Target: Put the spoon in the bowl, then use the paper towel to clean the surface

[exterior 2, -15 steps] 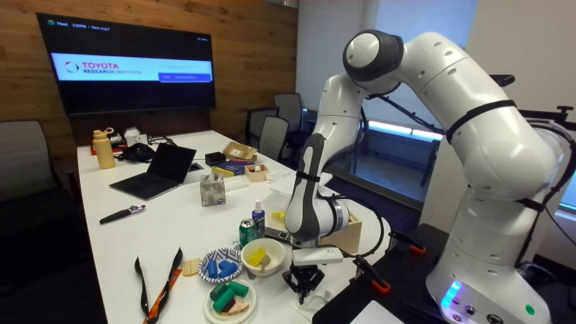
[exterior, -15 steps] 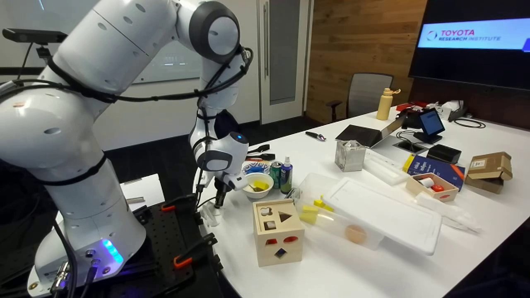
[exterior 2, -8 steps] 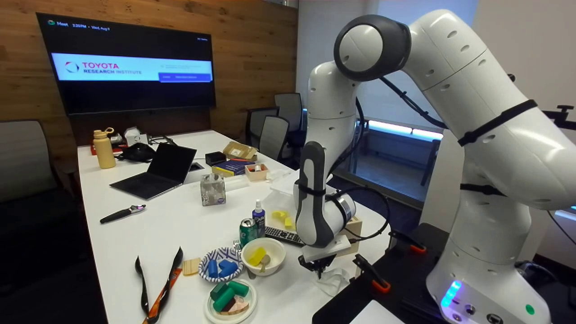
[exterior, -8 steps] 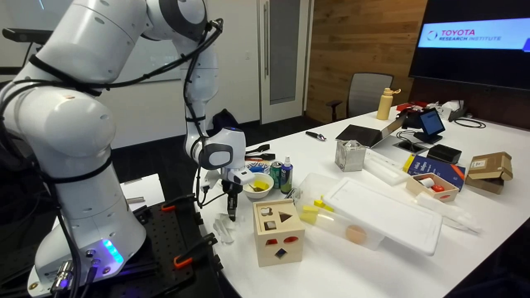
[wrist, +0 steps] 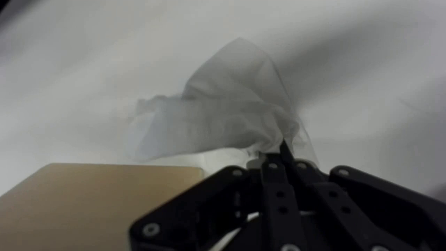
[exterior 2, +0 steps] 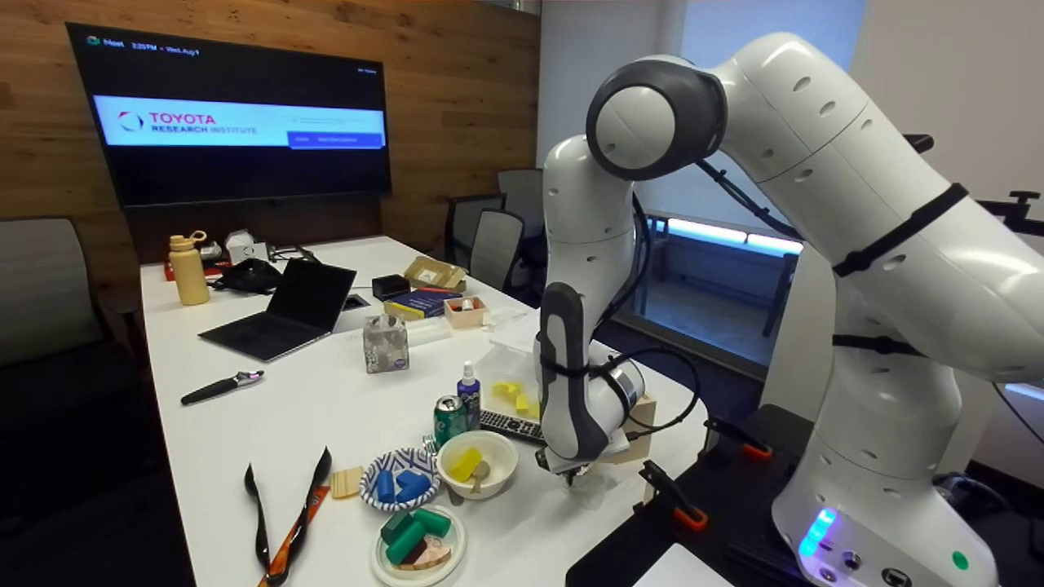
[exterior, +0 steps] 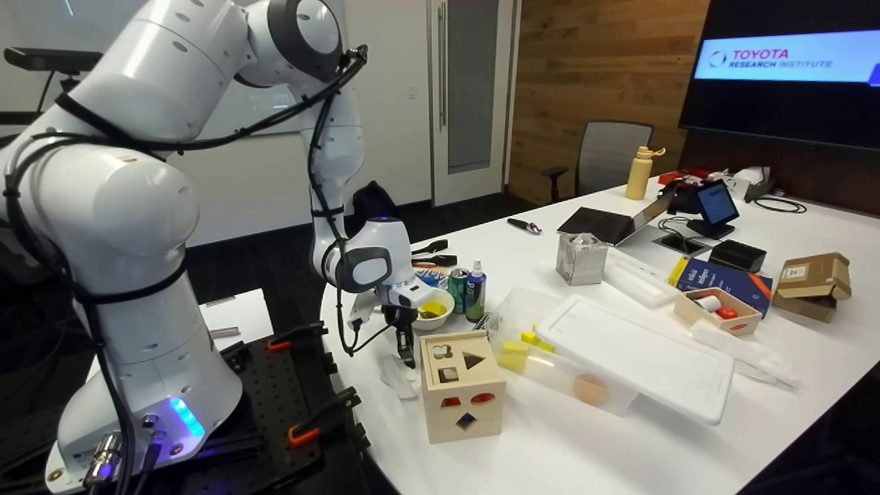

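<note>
My gripper (wrist: pixel 278 153) is shut on the white paper towel (wrist: pixel 223 111), which spreads crumpled beyond the fingertips against the white tabletop (wrist: pixel 355 118). In both exterior views the gripper (exterior: pixel 408 361) (exterior 2: pixel 569 479) points down low at the tabletop (exterior: pixel 550 457), with the towel (exterior: pixel 397 378) (exterior 2: pixel 594 487) at its tips. It is between the bowl and the wooden cube. The pale bowl (exterior 2: pixel 502 461) stands upright beside the gripper. The spoon (exterior 2: pixel 479 471) lies in it with a yellow block. In an exterior view the arm partly hides the bowl (exterior: pixel 445 317).
The wooden shape-sorter cube (exterior: pixel 460 405) stands close to the gripper; its top (wrist: pixel 104 205) fills the wrist view's lower left. A clear bin (exterior: pixel 570 385) with a white lid, a can (exterior 2: pixel 449 420), a spray bottle (exterior 2: pixel 469 395), a remote (exterior 2: pixel 512 425) and plates (exterior 2: pixel 418 562) stand nearby.
My gripper has slid across the tabletop, away from the robot's base edge and closer to the wooden cube, dragging the towel along. The bowl and spoon have not moved.
</note>
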{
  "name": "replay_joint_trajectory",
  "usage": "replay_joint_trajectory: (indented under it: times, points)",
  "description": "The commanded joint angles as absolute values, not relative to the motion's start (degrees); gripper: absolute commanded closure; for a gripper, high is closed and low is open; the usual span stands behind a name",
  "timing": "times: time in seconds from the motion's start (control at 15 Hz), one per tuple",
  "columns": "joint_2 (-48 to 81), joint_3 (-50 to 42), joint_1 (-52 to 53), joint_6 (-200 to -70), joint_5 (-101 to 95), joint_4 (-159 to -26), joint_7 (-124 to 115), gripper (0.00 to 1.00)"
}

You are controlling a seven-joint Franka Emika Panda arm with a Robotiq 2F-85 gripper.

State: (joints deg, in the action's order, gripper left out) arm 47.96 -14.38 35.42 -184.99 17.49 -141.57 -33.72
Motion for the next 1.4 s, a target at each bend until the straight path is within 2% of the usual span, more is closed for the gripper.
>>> replay_joint_trajectory:
  times: [0.0, 0.6, 1.0, 1.33]
  points:
    - [49.3, -10.5, 30.2, -190.5, 18.9, -139.5, -30.4, 1.00]
    - [50.4, -7.4, 23.0, -195.4, 19.8, -134.6, -22.6, 1.00]
    - [52.2, -13.8, 30.0, -191.1, 24.6, -133.7, -22.3, 1.00]
    - [48.6, -0.1, 16.8, -193.9, 18.6, -135.2, -20.1, 1.00]
